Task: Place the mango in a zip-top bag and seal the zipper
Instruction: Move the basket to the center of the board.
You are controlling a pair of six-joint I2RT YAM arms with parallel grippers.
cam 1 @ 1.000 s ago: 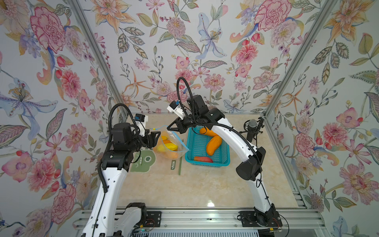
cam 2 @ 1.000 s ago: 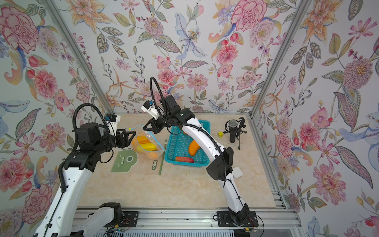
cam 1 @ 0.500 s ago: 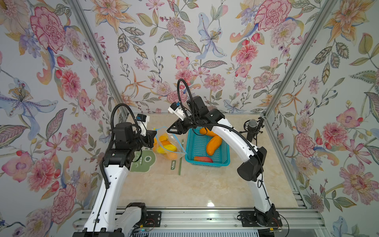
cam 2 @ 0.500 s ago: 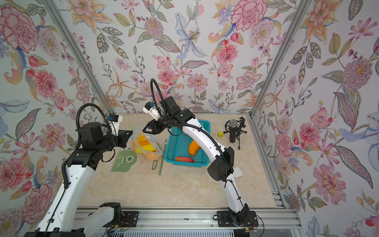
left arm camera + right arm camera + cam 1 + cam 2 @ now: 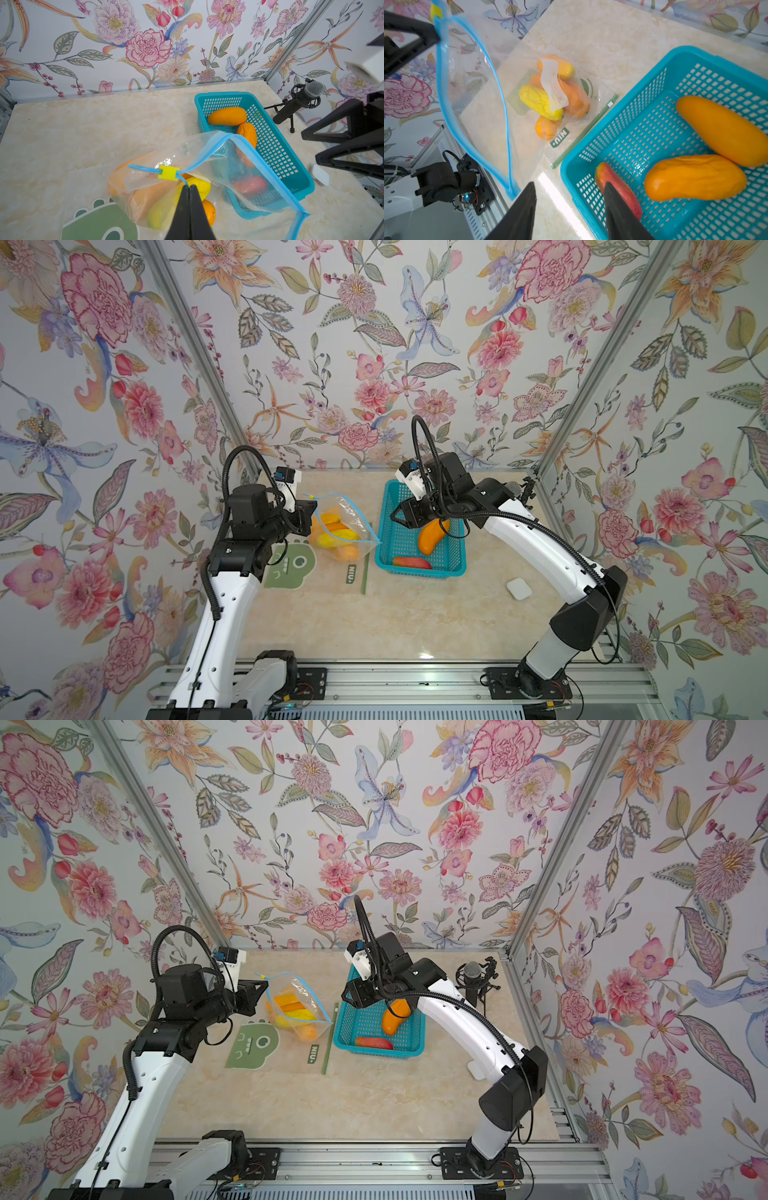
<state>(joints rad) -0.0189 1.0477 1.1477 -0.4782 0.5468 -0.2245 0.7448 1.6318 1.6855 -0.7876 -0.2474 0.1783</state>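
Red mango [image 5: 606,172] partly behind right fingers [image 5: 623,220]

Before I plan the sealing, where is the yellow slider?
In the left wrist view, the yellow slider sits just past the left gripper, on the bag.

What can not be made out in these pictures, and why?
- smooth orange mango: mostly under the right arm in both top views.
- red mango: blurred behind the blue-zip bag film, left wrist view.
- white label: print too small to read, right wrist view.
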